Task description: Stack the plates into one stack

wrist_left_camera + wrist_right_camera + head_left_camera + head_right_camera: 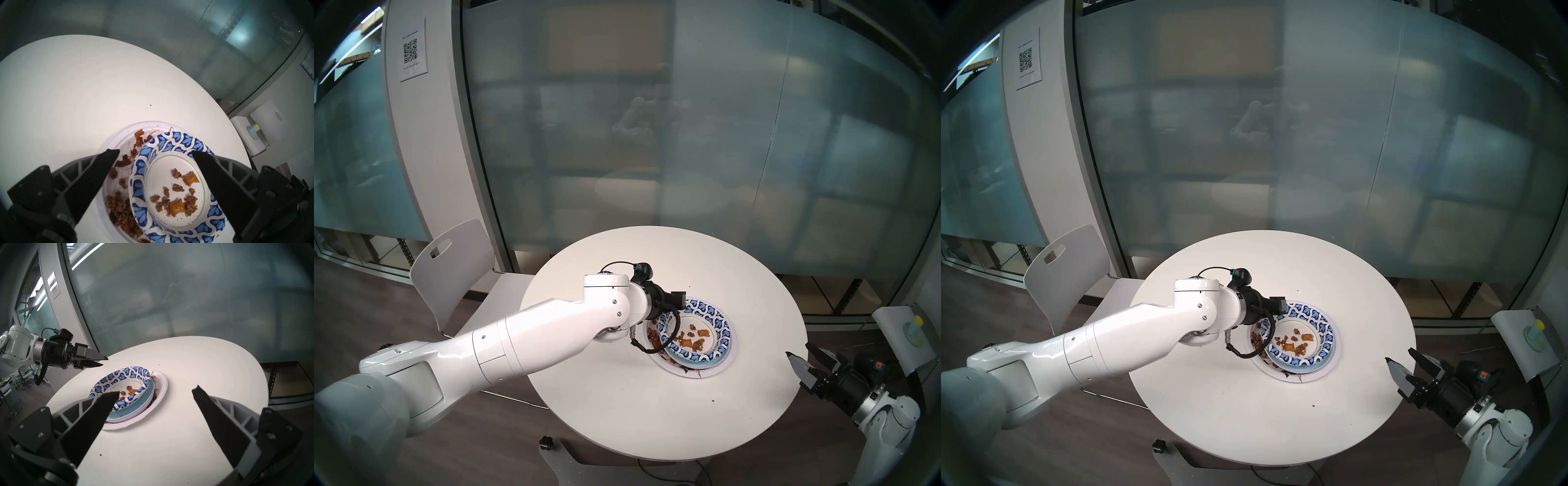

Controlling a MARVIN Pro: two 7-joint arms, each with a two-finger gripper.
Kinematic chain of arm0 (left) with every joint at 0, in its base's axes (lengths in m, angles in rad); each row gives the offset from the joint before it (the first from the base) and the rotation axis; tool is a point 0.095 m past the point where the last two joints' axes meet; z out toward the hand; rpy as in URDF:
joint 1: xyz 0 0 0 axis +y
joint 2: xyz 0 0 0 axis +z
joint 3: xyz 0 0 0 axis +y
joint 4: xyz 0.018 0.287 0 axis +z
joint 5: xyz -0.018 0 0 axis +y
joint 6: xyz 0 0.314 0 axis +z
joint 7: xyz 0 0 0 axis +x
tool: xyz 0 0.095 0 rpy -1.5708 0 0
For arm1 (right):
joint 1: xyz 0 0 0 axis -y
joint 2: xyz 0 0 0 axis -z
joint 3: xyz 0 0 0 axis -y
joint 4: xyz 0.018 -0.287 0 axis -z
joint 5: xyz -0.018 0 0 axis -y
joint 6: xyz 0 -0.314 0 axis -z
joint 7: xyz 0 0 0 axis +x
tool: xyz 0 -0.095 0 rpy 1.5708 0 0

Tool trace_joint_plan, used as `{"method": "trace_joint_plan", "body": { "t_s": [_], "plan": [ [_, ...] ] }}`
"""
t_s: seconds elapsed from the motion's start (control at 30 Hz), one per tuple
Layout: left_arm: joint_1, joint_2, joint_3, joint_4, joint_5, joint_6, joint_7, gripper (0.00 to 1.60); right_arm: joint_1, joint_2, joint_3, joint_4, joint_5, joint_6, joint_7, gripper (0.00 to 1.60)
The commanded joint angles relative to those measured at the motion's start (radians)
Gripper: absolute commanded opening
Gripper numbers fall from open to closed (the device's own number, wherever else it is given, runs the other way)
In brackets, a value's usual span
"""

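Holding brown scraps [176, 200], blue-patterned plate [171, 146] topped stack [136, 405] mid-frame | left gripper [155, 153] spread, empty | right gripper [155, 392] spread, empty

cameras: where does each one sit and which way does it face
Head stereo left: high up, looking down on the round white table; both arms show.
Head stereo right: nearly the same picture, set slightly aside.
Left wrist: just above the blue-patterned paper plate, its open left tool over it.
Right wrist: low at the table's edge, facing across it; its open right tool frames the stack.
Shared: both wrist views show the large white paper plate under the stack.
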Motion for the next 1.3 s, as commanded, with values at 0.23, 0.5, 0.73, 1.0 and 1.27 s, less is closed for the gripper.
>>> {"method": "trace_joint_plan", "body": {
  "t_s": [0.23,0.5,0.73,1.0,1.27],
  "plan": [
    [0.061,0.202,-0.051,-0.225,0.132,-0.121,0.011,1.60,0.070,0.003,-0.083,-0.018,-0.044,-0.066,-0.019,1.60],
    [0.158,0.304,-0.090,-0.335,0.212,-0.218,0.057,1.60,0.133,0.030,-0.132,0.001,-0.086,-0.080,-0.046,1.60],
    [0.232,0.388,-0.122,-0.387,0.275,-0.326,0.080,1.60,0.181,0.045,-0.177,0.026,-0.113,-0.085,-0.063,1.60],
    [0.309,0.491,-0.136,-0.425,0.310,-0.456,0.050,1.60,0.207,0.050,-0.199,0.042,-0.127,-0.087,-0.071,1.60],
    [0.342,0.538,-0.126,-0.410,0.317,-0.527,-0.015,1.60,0.208,0.043,-0.204,0.048,-0.124,-0.091,-0.078,1.60]
  ]
}}
